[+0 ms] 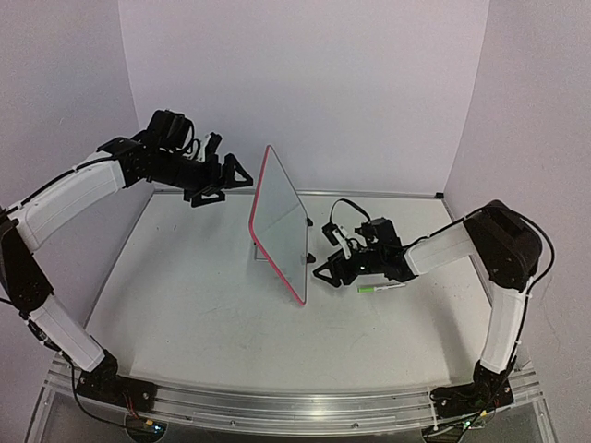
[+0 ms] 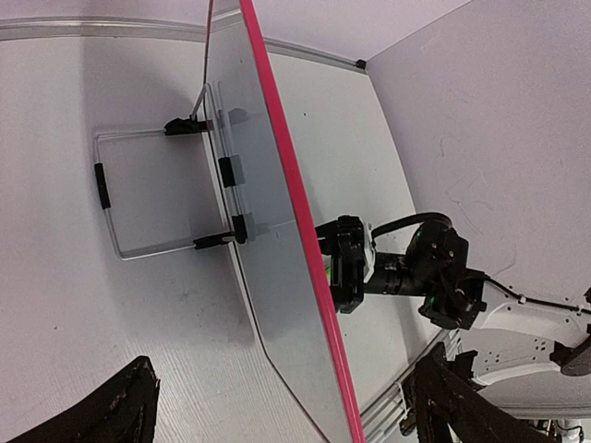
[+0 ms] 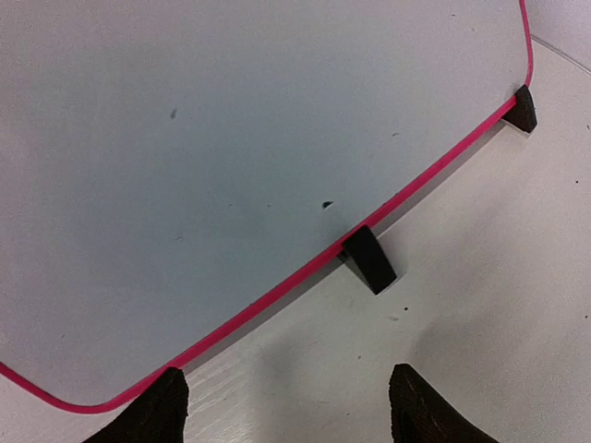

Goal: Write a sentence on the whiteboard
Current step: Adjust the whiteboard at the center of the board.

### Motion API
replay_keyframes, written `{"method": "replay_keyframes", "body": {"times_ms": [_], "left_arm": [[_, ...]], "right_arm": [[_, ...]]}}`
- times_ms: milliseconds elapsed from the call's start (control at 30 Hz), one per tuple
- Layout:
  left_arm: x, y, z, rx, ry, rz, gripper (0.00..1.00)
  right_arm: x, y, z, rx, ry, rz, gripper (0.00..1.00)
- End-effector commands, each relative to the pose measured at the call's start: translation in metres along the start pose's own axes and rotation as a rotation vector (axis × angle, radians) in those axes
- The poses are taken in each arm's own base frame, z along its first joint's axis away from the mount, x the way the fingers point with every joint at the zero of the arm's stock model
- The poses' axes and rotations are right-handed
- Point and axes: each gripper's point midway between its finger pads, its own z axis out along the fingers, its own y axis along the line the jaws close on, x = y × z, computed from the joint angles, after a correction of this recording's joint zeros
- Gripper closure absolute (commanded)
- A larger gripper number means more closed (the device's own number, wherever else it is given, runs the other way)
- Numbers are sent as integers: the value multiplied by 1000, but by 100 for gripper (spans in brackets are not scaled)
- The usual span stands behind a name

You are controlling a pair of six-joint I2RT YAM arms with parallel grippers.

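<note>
STEP: writing not yet begun, whiteboard (image 1: pixel 280 221) upright mid-table, face blank | right gripper (image 3: pixel 286 406) low before its face, jaws apart, empty | left gripper (image 1: pixel 222 185) raised behind it, spread, empty | NEXT: probably fetch marker (image 1: pixel 380 289) lying under right arm

Tbl (image 1: pixel 203 314): whiteboard (image 1: pixel 282 221) on wire stand (image 2: pixel 106 208), marker (image 1: pixel 379 289) beside.

Whiteboard (image 2: pixel 268 295) stands edge-on, pink frame showing. Wire stand (image 2: pixel 111 198) props its back; R gripper (image 2: pixel 338 268) sits just beside its front.
</note>
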Motion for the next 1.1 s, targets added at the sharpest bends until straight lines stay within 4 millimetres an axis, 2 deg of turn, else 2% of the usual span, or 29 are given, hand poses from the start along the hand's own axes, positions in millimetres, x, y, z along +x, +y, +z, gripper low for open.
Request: {"method": "replay_keyframes", "body": {"times_ms": [0,300,467,667,1067], "left_arm": [[2,-6,-27,10,-39,7,5],[26,1,-40,5,2,35,5],[45,1,-40,53,46,100,5],[56,3,-47,50,59,115,5],[64,14,-54,0,56,112,5]], "right_arm": [[-11,-13,14,-57,-29,-107,30],[6,-24,40,-139,36,-22,31],[2,-25,49,-156,37,12,30],[2,-22,56,-200,56,32,33],[0,-1,60,-261,80,-26,47]]}}
